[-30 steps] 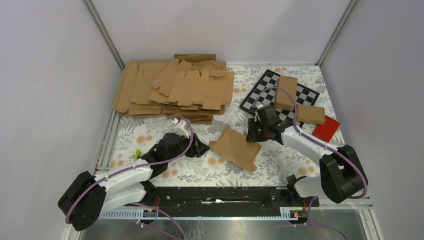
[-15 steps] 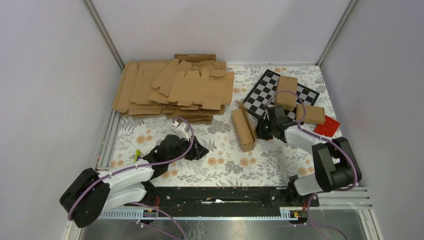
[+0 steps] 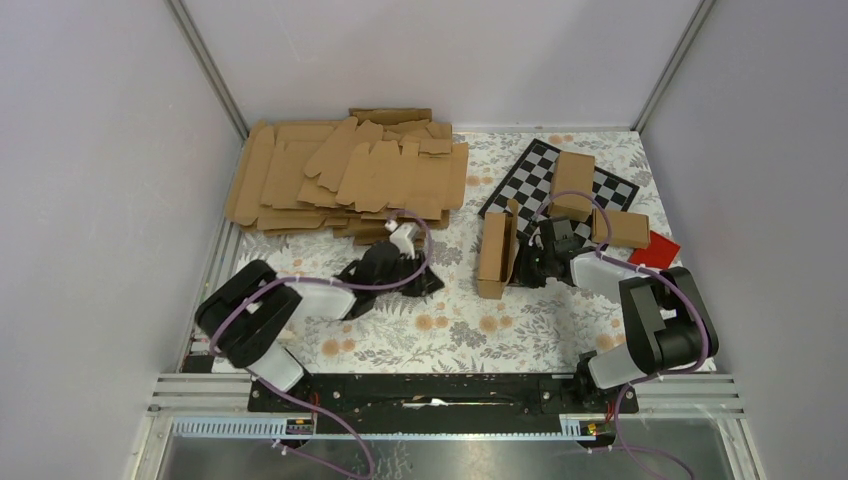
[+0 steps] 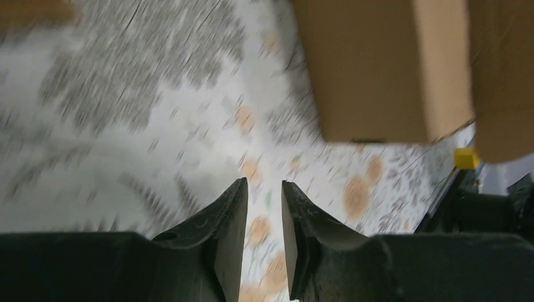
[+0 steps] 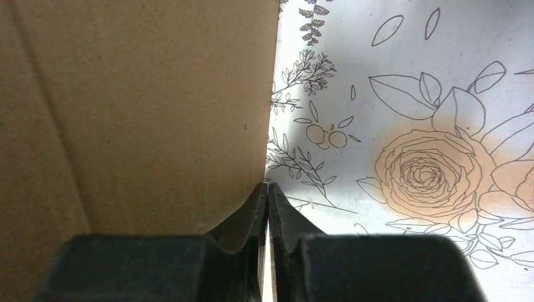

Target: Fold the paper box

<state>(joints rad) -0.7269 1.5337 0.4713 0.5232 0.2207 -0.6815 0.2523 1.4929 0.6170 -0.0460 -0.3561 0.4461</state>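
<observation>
The paper box (image 3: 495,250) is a brown cardboard carton, partly folded, standing on edge on the flowered table just left of the checkerboard. My right gripper (image 3: 522,265) is at its right side. In the right wrist view the jaws (image 5: 268,185) are pressed shut at the edge of a box panel (image 5: 145,113). My left gripper (image 3: 432,283) lies low on the table to the left of the box, apart from it. In the blurred left wrist view its fingers (image 4: 264,185) stand slightly apart with nothing between them, and the box (image 4: 378,63) shows ahead.
A stack of flat brown blanks (image 3: 350,180) lies at the back left. A checkerboard (image 3: 530,180) at the back right carries a folded box (image 3: 572,185); another folded box (image 3: 622,228) and a red block (image 3: 652,256) lie beside it.
My right gripper has drawn the box from the table's middle back and to the right, and it now stands on edge. My left arm has swung right toward it.
</observation>
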